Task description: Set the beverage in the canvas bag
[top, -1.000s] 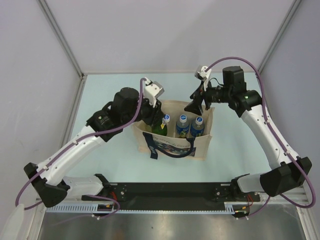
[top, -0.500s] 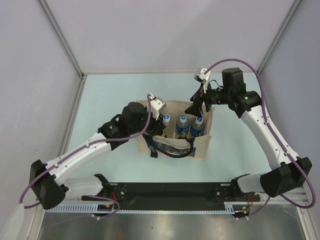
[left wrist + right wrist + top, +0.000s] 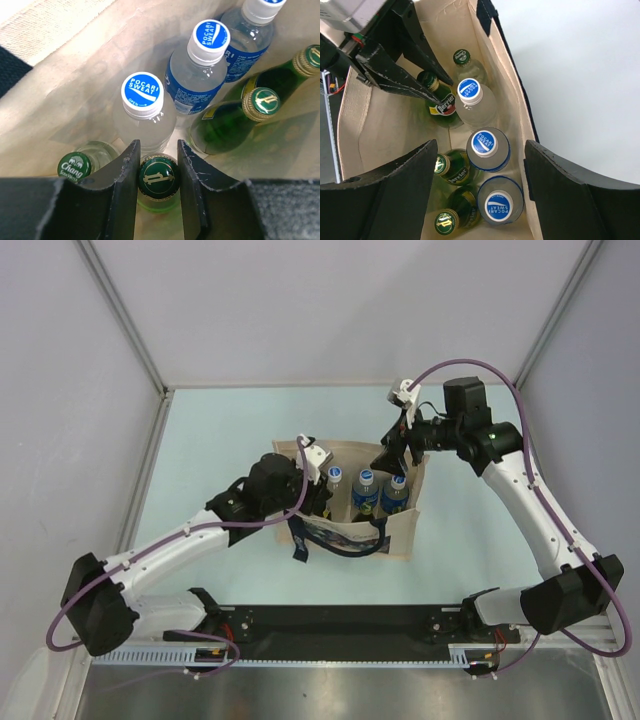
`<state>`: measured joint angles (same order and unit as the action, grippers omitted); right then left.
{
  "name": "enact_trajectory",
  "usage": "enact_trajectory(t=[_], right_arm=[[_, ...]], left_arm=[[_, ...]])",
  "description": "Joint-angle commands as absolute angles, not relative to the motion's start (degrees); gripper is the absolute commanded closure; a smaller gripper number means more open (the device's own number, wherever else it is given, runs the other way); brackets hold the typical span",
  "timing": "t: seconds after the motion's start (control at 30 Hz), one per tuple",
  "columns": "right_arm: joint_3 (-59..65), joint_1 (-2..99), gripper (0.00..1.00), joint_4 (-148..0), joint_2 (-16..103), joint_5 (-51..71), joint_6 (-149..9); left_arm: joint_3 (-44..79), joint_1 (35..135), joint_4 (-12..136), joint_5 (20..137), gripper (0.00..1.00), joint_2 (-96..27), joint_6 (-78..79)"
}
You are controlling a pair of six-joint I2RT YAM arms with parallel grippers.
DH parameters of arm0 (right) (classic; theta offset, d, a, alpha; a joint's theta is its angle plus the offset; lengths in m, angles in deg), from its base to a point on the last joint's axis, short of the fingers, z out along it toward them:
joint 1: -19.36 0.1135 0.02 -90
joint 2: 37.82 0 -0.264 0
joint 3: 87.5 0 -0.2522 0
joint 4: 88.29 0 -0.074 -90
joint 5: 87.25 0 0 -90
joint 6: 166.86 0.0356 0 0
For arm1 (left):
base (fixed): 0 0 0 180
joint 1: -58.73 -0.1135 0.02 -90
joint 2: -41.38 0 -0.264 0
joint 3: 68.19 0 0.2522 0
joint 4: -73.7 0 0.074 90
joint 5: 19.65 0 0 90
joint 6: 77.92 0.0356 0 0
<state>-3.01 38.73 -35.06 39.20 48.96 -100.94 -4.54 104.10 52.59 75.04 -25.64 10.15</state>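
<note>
Beverage (image 3: 158,176), a green glass bottle, is pinched by left tool (image 3: 157,150) inside beige canvas bag (image 3: 75,90); right tool (image 3: 480,147) spread wide.

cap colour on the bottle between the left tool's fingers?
The cap is dark green with a gold emblem; left wrist view shows it best.

The left arm (image 3: 180,540) stretches forward, elbow low. The left gripper (image 3: 158,149) tilts down, its fingers (image 3: 127,175) clamped on the neck of a green bottle (image 3: 159,176). The right arm (image 3: 528,495) arches high and bends inward, and the right gripper (image 3: 480,150) tilts down, jaws spread wide and holding nothing.
</note>
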Motion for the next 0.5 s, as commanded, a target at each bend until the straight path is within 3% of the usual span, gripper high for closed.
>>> enact_trajectory(t=[0.0, 0.2, 0.47], right_arm=[[-4.05, 38.60, 0.24, -34.01, 37.77, 50.21, -102.79], [-4.31, 38.60, 0.23, -32.69, 37.77, 50.47, -104.46], [-7.21, 37.82, 0.23, -30.49, 38.73, 49.42, -106.13]], left_arm=[[-3.62, 104.79, 62.49, 74.40, 0.82, -25.68, 9.80], [-3.27, 105.05, 61.09, 71.76, 0.57, -23.66, 9.36], [-0.73, 104.96, 56.95, 70.44, 0.41, -18.40, 9.27]])
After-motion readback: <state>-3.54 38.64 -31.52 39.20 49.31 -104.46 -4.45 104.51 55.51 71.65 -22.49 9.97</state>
